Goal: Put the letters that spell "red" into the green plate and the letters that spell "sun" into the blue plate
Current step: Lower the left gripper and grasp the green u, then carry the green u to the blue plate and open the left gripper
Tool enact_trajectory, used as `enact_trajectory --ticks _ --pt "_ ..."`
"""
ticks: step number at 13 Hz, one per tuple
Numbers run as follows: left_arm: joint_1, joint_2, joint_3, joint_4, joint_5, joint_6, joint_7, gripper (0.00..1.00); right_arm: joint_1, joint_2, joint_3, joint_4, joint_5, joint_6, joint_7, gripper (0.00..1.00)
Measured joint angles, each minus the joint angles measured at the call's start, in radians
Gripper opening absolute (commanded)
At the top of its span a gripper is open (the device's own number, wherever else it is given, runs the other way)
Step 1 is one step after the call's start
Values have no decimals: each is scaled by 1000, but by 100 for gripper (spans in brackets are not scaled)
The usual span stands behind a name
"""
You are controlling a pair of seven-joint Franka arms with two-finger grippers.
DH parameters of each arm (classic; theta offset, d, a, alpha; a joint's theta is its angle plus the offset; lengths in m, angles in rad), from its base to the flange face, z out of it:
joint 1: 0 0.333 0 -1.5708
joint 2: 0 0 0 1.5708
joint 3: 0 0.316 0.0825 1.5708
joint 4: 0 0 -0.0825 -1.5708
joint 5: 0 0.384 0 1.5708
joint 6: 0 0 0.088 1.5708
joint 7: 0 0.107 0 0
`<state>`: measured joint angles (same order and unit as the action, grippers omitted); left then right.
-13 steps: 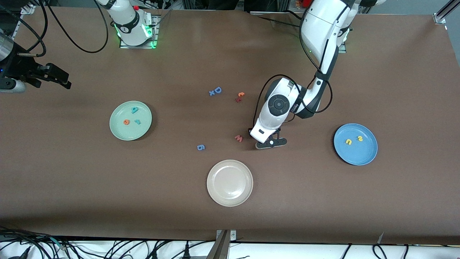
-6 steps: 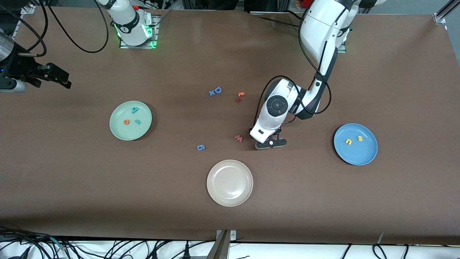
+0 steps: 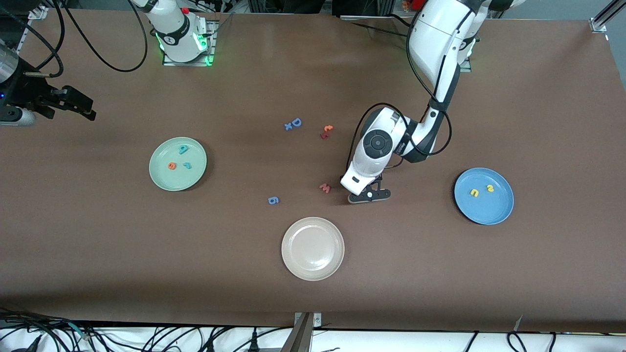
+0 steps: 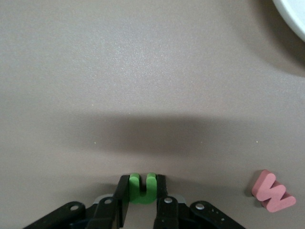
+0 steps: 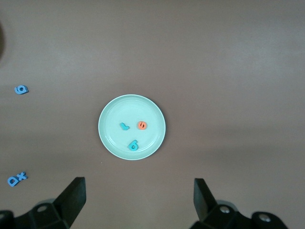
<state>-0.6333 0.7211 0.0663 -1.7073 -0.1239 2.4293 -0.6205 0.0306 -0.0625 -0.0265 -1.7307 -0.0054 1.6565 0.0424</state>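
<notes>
Front view, right arm's end to left arm's end. Right gripper [image 3: 78, 105], waiting, fingers spread wide. Green plate [image 3: 161, 178] holds teal "d" [image 3: 183, 149], orange "e" [image 3: 171, 166] and teal "r" [image 3: 187, 165]. Cream plate [image 3: 313, 266], nearest the camera. Left gripper [image 4: 141, 205], low at the table beside the red "w" [image 3: 325, 187], pinches the green "n" [image 4: 141, 187] between its fingers [image 4: 123, 200]. Blue plate [image 3: 481, 212] holds yellow "u" [image 3: 474, 192] and "s" [image 3: 490, 187].

table [image 3: 146, 254] covered in matt brown cloth-like sheet, fine grain; green plate [image 3: 159, 181], blue plate [image 3: 503, 210], cream plate [image 3: 293, 266] smooth plastic, slight sheen; green n [image 4: 142, 187] and red w [image 4: 272, 192] matt foam; arm shells [image 3: 435, 34] glossy white plastic
</notes>
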Motion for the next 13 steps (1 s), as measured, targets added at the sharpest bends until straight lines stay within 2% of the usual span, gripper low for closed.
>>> enact_trajectory --ticks 3,5,9,13 --pt "3 -6 50 3 0 -10 143 24 0 1 0 5 -2 2 0 100" --pt "38 -37 79 0 0 -71 268 24 0 5 0 10 -2 3 0 100" --pt "199 -174 88 -65 0 -194 594 25 0 30 0 42 -10 5 0 100" --pt "356 -264 89 -179 0 -214 901 26 0 42 2 58 -11 4 0 100"
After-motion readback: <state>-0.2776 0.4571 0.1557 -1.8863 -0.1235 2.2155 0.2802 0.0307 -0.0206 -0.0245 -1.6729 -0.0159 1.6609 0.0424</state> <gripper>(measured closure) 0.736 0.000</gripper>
